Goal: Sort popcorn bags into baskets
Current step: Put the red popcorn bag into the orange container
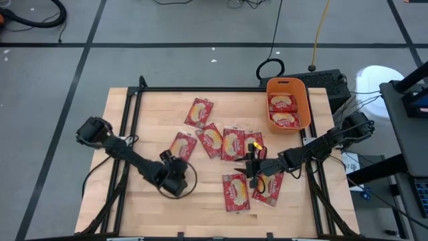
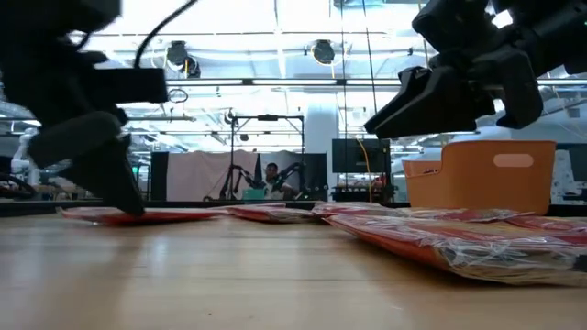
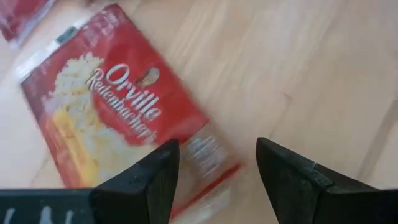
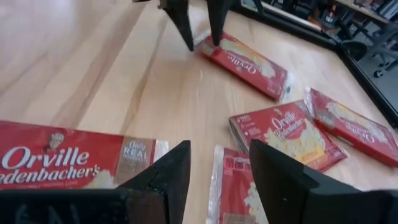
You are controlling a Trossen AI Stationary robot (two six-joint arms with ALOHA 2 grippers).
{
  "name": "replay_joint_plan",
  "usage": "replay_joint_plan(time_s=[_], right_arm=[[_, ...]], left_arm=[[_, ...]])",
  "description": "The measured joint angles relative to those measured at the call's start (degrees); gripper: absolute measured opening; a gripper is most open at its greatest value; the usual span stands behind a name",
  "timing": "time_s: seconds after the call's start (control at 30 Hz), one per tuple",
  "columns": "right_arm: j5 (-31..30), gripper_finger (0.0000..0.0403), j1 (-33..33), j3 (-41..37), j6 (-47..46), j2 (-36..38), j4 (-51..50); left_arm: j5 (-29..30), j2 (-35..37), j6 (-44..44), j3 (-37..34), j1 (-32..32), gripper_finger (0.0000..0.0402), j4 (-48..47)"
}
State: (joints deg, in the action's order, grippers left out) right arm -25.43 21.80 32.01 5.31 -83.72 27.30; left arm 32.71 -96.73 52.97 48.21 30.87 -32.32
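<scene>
Evidently nothing is held yet: the left gripper (image 3: 214, 180) is partly open just over the end of a red popcorn bag (image 3: 109, 106), ready to pinch. The right gripper (image 4: 217, 180), parted, hovers above more bags; the orange bin (image 1: 289, 102) sits beyond it.

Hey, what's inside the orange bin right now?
The orange bin holds two red popcorn bags, lying side by side, face up, seen from above. Whether anything lies beneath them cannot be seen; in the low view the bin's wall hides its contents.

Wooden table (image 1: 154, 110) — popcorn bags (image 1: 233, 142), orange bin (image 1: 303, 100).
</scene>
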Motion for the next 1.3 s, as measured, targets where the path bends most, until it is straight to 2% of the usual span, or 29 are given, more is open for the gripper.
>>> replay_joint_plan(time_s=[0.33, 0.53, 0.67, 0.8, 0.93, 1.03, 1.3], right_arm=[[0.02, 0.0155, 0.00, 0.02, 0.28, 0.00, 2.09], [0.02, 0.0155, 0.00, 0.02, 0.36, 0.00, 2.64], [0.02, 0.0155, 0.00, 0.02, 0.34, 0.00, 2.72], [0.02, 0.0155, 0.00, 0.02, 0.34, 0.00, 2.73], [0.02, 0.0155, -0.02, 0.02, 0.35, 0.00, 2.90], [0.01, 0.0155, -0.02, 0.02, 0.61, 0.00, 2.92], [0.00, 0.0155, -0.04, 0.03, 0.94, 0.00, 3.00]], left_arm=[[9.90, -0.45, 0.79, -0.36, 7.39, 0.0216, -0.86], [9.53, -0.45, 4.97, -4.98, 8.60, 0.0216, 0.70], [10.81, -0.45, 5.32, -8.31, 9.08, 0.0216, 6.86], [14.15, -0.45, 0.16, -12.19, 8.58, 0.0216, 16.28], [14.99, -0.28, -2.38, -16.08, 7.07, 0.0212, 23.55], [14.91, -0.23, -2.44, -18.06, 6.53, 0.0182, 26.25], [14.71, -0.34, -2.98, -19.56, 6.32, 0.0039, 30.14]])
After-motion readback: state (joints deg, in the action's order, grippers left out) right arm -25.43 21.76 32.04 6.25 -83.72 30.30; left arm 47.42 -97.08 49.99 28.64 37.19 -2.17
